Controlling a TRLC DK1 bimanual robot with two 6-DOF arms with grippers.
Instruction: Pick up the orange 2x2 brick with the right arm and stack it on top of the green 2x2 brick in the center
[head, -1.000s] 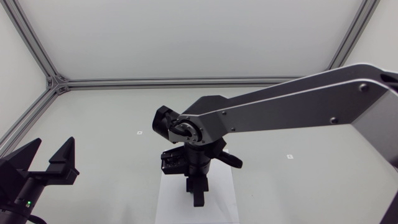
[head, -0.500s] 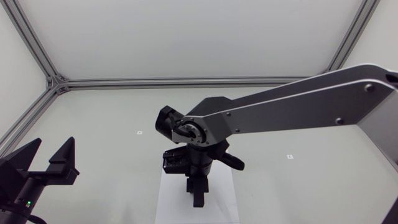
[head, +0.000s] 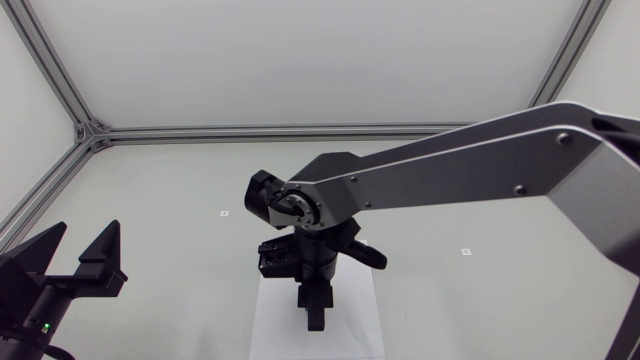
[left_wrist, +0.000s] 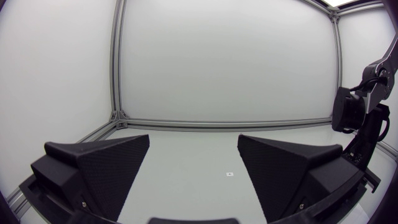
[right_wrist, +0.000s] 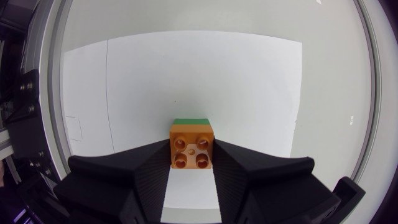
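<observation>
No writing, number or brand can be read in any view. The only sign-like things are two tiny square marks on the table (head: 150, 190), as seen from the head view: the left mark (head: 224, 213) left of centre, and the right mark (head: 465, 250) right of centre. Both are too small to read.

A pale grey bench (head: 170, 260) carries a white sheet of paper (head: 272, 322) near its middle. One small square mark (head: 224, 213) lies left of it, another mark (head: 465, 250) right.
</observation>
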